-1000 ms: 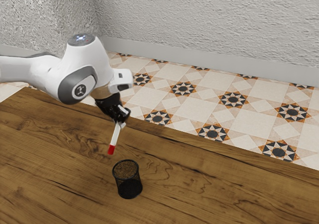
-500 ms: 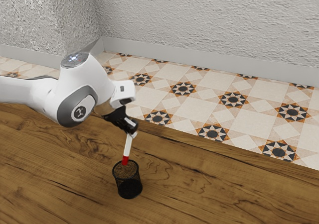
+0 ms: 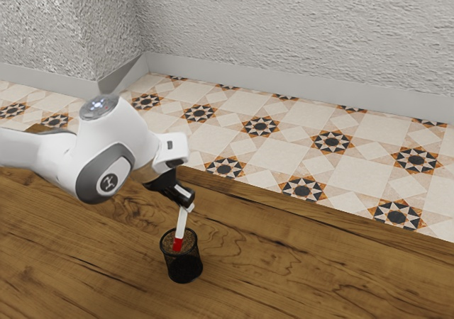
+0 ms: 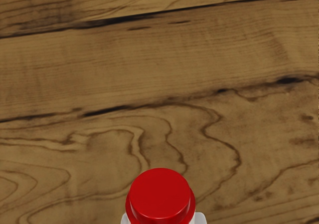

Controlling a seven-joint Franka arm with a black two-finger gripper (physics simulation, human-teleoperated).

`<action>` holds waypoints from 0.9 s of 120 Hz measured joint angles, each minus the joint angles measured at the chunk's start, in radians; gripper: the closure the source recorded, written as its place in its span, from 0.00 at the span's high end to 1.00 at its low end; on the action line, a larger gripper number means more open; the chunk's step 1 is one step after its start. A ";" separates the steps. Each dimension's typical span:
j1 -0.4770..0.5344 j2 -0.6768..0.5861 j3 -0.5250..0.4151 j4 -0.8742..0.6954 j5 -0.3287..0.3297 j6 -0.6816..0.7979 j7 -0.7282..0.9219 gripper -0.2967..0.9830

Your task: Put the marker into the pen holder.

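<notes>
In the exterior view my black gripper (image 3: 187,204) is shut on the upper end of the white marker (image 3: 181,224), above the pen holder. The marker hangs slightly tilted, its red end down inside the mouth of the black mesh pen holder (image 3: 186,268), which stands upright on the table. Whether the red end touches the mesh I cannot tell. In the wrist view the marker's red end (image 4: 160,194) shows large at the lower edge.
The wooden table (image 3: 298,262) carries the pen holder and extends toward the exterior view's right. Beyond its far edge lie a patterned tile floor (image 3: 284,145) and a grey textured wall (image 3: 298,35).
My hand has come down and toward the exterior view's right with the marker. The red end has passed from above the table to inside the pen holder's mouth; the holder stands where it was.
</notes>
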 joint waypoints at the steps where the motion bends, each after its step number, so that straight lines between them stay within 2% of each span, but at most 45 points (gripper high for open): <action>1: 0.000 0.000 -0.001 -0.001 0.000 0.001 0.000 0.21; 48: -0.001 -0.016 -0.025 -0.045 -0.005 0.035 0.007 0.23; 65: -0.004 -0.018 -0.034 -0.046 -0.012 0.030 0.020 0.47; 80: 0.003 -0.022 -0.036 -0.036 -0.013 0.018 0.029 0.60; 84: 0.022 -0.031 -0.032 0.007 -0.009 -0.019 0.031 0.63; 88: 0.052 -0.037 -0.024 0.118 0.013 -0.099 0.032 0.65; 95: 0.077 -0.009 0.033 0.443 0.091 -0.317 0.024 0.67; 100: 0.091 0.045 0.087 0.620 0.125 -0.452 0.018 0.69; 108: 0.119 0.106 0.134 0.771 0.158 -0.619 0.006 0.71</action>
